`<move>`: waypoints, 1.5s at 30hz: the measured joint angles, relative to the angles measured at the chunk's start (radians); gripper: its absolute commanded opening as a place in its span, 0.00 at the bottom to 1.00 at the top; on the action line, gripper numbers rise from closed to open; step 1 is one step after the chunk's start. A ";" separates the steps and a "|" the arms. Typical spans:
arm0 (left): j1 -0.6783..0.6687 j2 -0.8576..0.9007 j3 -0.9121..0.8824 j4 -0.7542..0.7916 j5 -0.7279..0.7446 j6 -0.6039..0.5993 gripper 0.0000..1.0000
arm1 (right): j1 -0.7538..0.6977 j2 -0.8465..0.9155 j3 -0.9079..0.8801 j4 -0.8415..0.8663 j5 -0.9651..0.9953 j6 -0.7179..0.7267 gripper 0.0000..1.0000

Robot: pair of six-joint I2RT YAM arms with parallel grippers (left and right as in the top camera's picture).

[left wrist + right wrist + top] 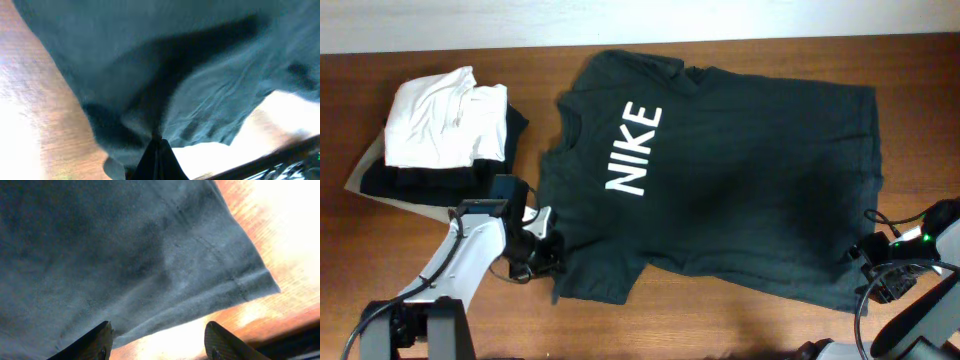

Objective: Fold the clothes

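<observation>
The clothes, a very dark teal T-shirt with white NIKE lettering, lie spread flat across the wooden table. My left gripper sits at the shirt's lower left sleeve edge. In the left wrist view it is shut, its tips pinching puckered fabric. My right gripper is at the shirt's lower right hem corner. In the right wrist view it stands open, with the hem lying just ahead of and partly between its fingers.
A folded white garment rests on a dark folded piece and a beige cloth at the left rear. Bare wood runs along the front of the table.
</observation>
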 measured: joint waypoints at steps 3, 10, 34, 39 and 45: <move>0.005 0.000 0.080 -0.013 0.020 0.000 0.01 | 0.000 0.000 0.000 -0.035 0.093 0.061 0.72; 0.005 0.000 0.108 -0.045 0.027 0.001 0.00 | -0.037 0.000 -0.100 0.066 0.195 0.160 0.72; 0.005 0.000 0.117 -0.034 0.051 0.040 0.01 | -0.112 -0.058 -0.038 0.024 0.021 0.093 0.04; 0.005 0.000 0.179 -0.036 0.106 0.058 0.01 | -0.044 -0.101 0.013 0.011 -0.010 0.071 0.04; 0.005 0.000 0.193 -0.114 0.124 0.066 0.01 | 0.017 -0.100 0.050 -0.033 -0.057 0.056 0.04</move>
